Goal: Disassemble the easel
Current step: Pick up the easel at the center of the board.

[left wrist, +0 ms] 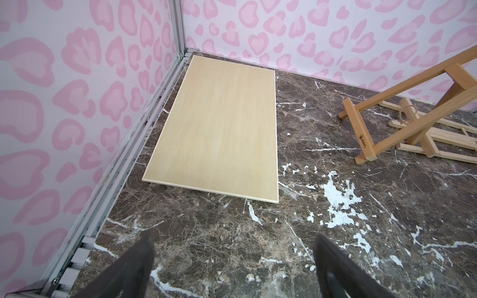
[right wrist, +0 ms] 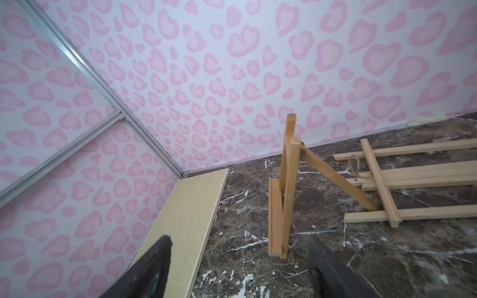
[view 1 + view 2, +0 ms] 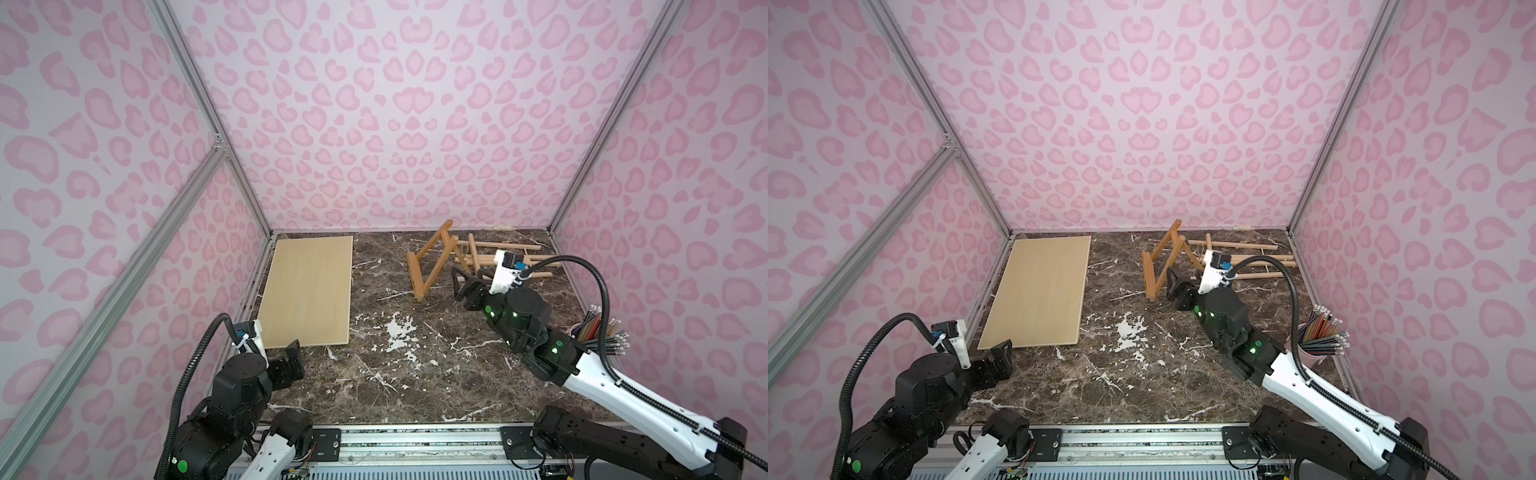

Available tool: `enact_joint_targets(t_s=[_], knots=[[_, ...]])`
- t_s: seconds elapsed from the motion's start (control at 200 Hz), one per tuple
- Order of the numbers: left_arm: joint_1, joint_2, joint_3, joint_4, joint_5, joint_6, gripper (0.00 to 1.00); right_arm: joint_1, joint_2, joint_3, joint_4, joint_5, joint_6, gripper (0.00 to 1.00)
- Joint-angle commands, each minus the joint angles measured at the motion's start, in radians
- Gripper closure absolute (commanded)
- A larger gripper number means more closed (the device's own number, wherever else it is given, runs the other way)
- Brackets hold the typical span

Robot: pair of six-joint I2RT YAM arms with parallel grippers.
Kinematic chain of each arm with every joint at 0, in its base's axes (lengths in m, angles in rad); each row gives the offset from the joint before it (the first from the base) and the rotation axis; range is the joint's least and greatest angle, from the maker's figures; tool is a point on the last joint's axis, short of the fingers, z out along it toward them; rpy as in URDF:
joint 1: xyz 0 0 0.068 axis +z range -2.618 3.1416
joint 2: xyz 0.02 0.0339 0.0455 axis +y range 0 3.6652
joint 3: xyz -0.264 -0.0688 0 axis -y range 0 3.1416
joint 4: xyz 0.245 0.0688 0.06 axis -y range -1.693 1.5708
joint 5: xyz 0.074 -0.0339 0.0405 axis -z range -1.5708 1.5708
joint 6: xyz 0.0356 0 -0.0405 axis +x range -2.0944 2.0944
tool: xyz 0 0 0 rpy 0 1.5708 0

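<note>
Easel (image 2: 288, 180) stands just ahead of the right gripper (image 2: 239, 241), jaws apart and empty.
Left gripper (image 1: 234, 238) gapes empty, board (image 1: 219, 123) ahead; easel's burnt stamp (image 1: 362, 140) unreadable.

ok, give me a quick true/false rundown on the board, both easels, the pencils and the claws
1. The board lies flat on the table along the left wall. True.
2. The left claw is shut on the board. False: it is open, empty and short of the board's near edge.
3. The darker easel stands with its back leg spread. True.
4. The right claw grips the darker easel. False: its jaws are open and no contact shows.
5. The lighter easel lies flat behind the darker one. True.
6. The pencil cup is tipped over mid-table. False: it stands upright at the right edge.
</note>
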Motion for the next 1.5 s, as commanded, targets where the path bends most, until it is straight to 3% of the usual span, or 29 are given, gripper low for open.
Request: enact_joint_targets(t_s=[0.0,0.14,0.37,0.5,0.675,0.78,0.87,0.98,1.215,1.335,1.495], knots=[[0.001,0.004,-0.002,0.042,0.009,0.01,0.03,-0.095,-0.006,-0.091,0.096,-0.104,0.064,0.2],[0.0,0.004,-0.003,0.044,0.012,0.011,0.03,-0.187,0.119,-0.106,0.168,-0.216,0.08,0.33],[0.0,0.01,-0.013,0.06,0.035,0.023,0.03,-0.187,0.419,0.028,0.271,-0.255,0.117,0.36],[0.001,0.042,-0.023,0.088,0.089,0.053,0.03,-0.187,0.564,0.108,0.275,-0.199,0.169,0.38],[0.001,0.167,-0.007,0.118,0.179,0.087,0.02,-0.188,0.699,0.193,0.307,-0.176,0.151,0.38],[0.0,0.266,0.034,0.128,0.175,0.047,0.02,-0.191,0.756,0.241,0.283,-0.147,0.148,0.38],[0.0,0.337,0.066,0.183,0.24,0.029,0.02,-0.193,0.788,0.251,0.306,-0.138,0.139,0.4],[0.0,0.439,0.134,0.283,0.309,0.005,0.02,-0.194,0.813,0.27,0.319,-0.118,0.134,0.56],[-0.001,0.704,0.296,0.576,0.5,-0.019,0.02,-0.203,0.838,0.287,0.345,-0.127,0.101,0.69],[0.0,0.856,0.449,0.651,0.576,0.003,0.02,-0.202,0.807,0.266,0.37,-0.179,0.051,0.76],[0.009,1.098,0.729,0.636,0.657,0.032,0.03,-0.195,0.749,0.267,0.335,-0.245,-0.061,0.93]])
